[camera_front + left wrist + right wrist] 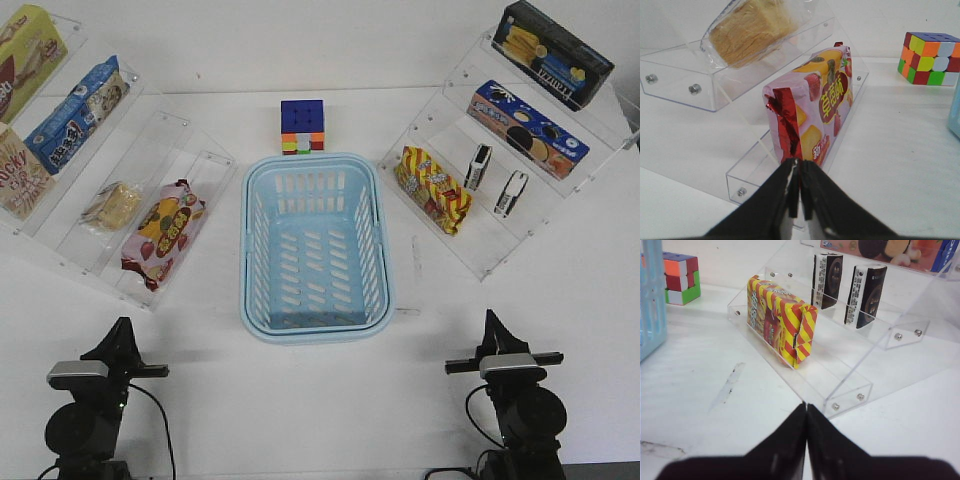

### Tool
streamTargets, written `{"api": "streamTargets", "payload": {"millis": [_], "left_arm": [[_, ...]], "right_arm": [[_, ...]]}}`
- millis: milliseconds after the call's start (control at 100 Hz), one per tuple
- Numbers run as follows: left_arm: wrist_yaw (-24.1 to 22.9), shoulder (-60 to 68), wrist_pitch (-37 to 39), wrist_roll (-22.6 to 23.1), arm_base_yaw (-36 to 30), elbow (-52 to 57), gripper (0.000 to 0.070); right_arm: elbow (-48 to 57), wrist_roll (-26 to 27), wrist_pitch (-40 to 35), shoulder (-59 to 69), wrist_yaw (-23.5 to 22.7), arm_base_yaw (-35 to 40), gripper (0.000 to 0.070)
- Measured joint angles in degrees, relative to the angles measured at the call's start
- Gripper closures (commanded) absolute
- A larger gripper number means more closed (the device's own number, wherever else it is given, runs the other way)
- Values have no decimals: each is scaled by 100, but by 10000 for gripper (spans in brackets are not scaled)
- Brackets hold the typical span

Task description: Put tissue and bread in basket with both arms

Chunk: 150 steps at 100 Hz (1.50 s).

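Note:
The light blue basket (316,325) stands empty at the table's middle. The bread (113,205), a tan bun in clear wrap, lies on the left clear rack; in the left wrist view the bread (750,30) is on the step above a pink snack bag. Two tissue packs (478,167) (511,193) stand on the right rack, and show in the right wrist view (826,280) (865,295). My left gripper (122,330) (800,167) is shut and empty, near the table's front, short of the left rack. My right gripper (491,322) (806,407) is shut and empty, short of the right rack.
A pink strawberry snack bag (815,105) sits on the left rack's lowest step. A red-and-yellow snack bag (780,320) sits on the right rack's lowest step. A colour cube (302,126) stands behind the basket. Snack boxes (527,128) fill the upper shelves.

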Motion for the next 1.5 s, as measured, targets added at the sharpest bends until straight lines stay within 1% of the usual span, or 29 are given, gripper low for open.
{"api": "streamTargets", "payload": {"millis": [720, 810, 940, 990, 1070, 1140, 1220, 1290, 1350, 1380, 1410, 1440, 1480, 1500], "left_arm": [[0, 0, 0, 0, 0, 0, 699], [0, 0, 0, 0, 0, 0, 699], [0, 0, 0, 0, 0, 0, 699], [0, 0, 0, 0, 0, 0, 699], [-2, 0, 0, 0, 0, 0, 699], [0, 0, 0, 0, 0, 0, 699], [-2, 0, 0, 0, 0, 0, 699], [0, 0, 2, 0, 0, 0, 699], [-2, 0, 0, 0, 0, 0, 699], [-2, 0, 2, 0, 0, 0, 699], [0, 0, 0, 0, 0, 0, 699], [0, 0, 0, 0, 0, 0, 699], [0, 0, 2, 0, 0, 0, 699], [0, 0, 2, 0, 0, 0, 699]], "right_arm": [[0, 2, 0, 0, 0, 0, 700], [0, 92, 0, 0, -59, 0, 700], [0, 468, 111, 0, -149, 0, 700], [0, 763, 267, 0, -140, 0, 700], [22, 1381, 446, 0, -55, 0, 700], [205, 1880, 205, 22, 96, 0, 700], [697, 2269, -203, 299, 369, 0, 700], [1257, 2448, -417, 754, 592, 0, 700], [1720, 2472, -481, 1259, 673, 0, 697], [1937, 2450, -479, 1545, 695, 0, 671], [2146, 2385, -474, 1849, 695, 0, 599], [2352, 2271, -476, 2157, 693, -2, 487], [2618, 2100, -503, 2570, 695, -2, 310], [2756, 2024, -525, 2778, 695, -2, 241]]}}
